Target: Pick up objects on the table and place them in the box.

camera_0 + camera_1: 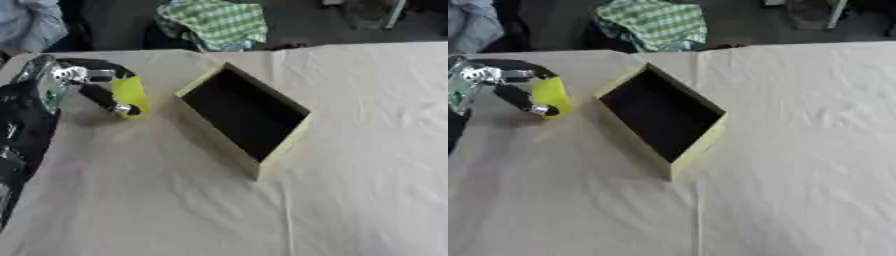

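The left hand (92, 85) comes in from the left of the box (282, 145), with its fingers and thumb open around a yellow-green object (130, 95). The object is upright between them, just beside the box's left wall and near its far corner. Whether it is lifted clear of the bench (367, 150) or touching the cloth cannot be told. The box lies askew, open top up, its dark inside showing nothing in it. The right hand is out of sight.

The step in hand looks like the grasp of the object. To do the carry to the box well, the object should rise above the box's near wall before it travels sideways, so that its lower edge does not catch the rim and shove the box along the cloth. The hand should then stop over the middle of the dark opening, not over a wall, lower the object inside, and only then uncurl. Since the box sits at an angle, a release near a corner risks the object tipping out over the rim.
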